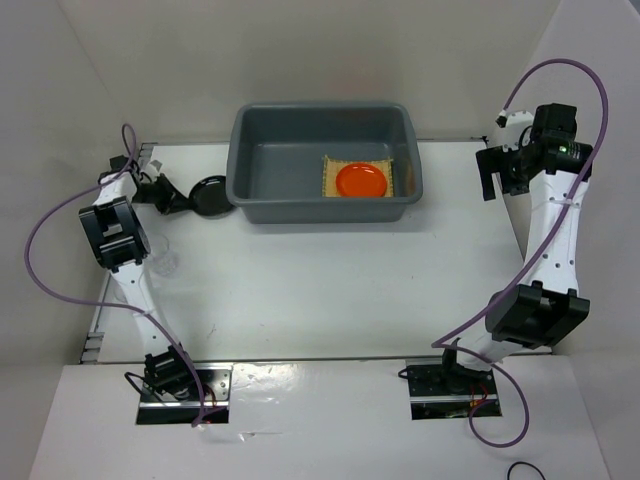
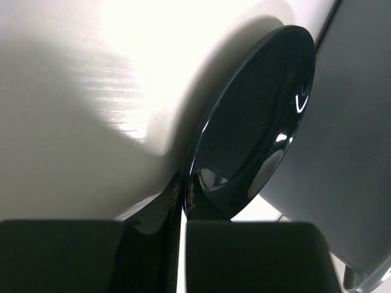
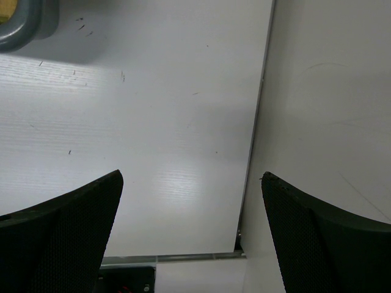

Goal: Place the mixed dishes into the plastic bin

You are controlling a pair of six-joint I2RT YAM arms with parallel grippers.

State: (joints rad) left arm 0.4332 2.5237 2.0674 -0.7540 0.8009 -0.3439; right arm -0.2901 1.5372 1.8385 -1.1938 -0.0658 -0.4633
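The dark grey plastic bin [image 1: 262,150] stands at the back middle of the table. Inside it, the orange plate [image 1: 361,180] lies on the yellow woven mat [image 1: 333,168]. My left gripper [image 1: 172,196] is shut on the rim of the black plate [image 1: 212,193], just left of the bin. In the left wrist view the jaws [image 2: 183,190] pinch the plate [image 2: 256,122], which is tilted against the bin wall [image 2: 348,152]. One clear glass cup [image 1: 164,262] stands on the table by the left arm. My right gripper [image 1: 488,176] is open and empty, right of the bin.
White walls close in the table on the left, back and right. The right wrist view shows bare table, the bin's corner [image 3: 24,24] and the table's right edge against the wall [image 3: 256,122]. The bin's rim shows at the left wrist view's lower right.
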